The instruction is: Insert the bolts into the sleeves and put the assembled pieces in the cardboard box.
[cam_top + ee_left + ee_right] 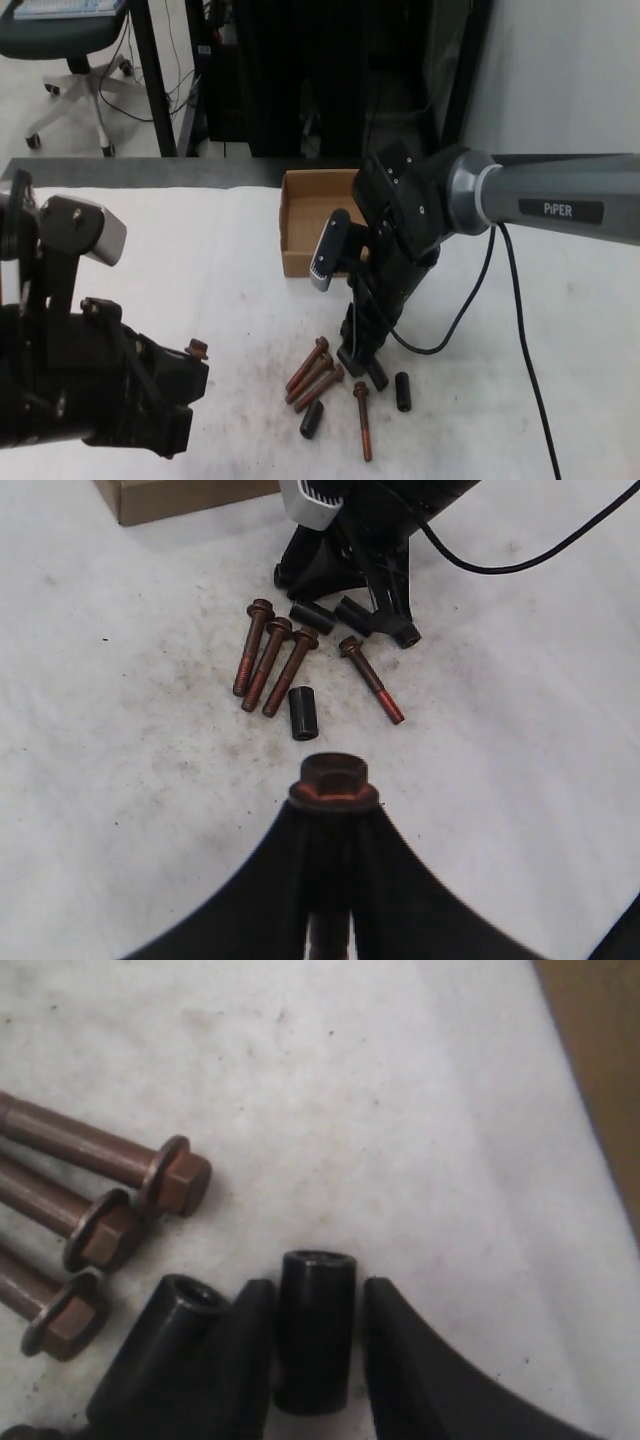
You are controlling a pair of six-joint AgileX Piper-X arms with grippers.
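Right hand (318, 1310) straddles a sleeve (316, 1345), narrow gap each side; second sleeve (165, 1330) just beside one finger (240, 1360). It should close centred, lift straight. Left hand (334, 825) clamps a bolt (333, 780).

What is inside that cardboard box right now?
Where its floor shows, the cardboard box looks bare. The right arm covers the rest, so pieces there cannot be ruled out.

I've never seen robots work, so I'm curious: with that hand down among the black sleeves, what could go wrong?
The right hand straddles one sleeve while a second sleeve lies against its finger; closing might send that one rolling. The left hand grips a bolt below its head; if tilted, it may miss the sleeve's hole.
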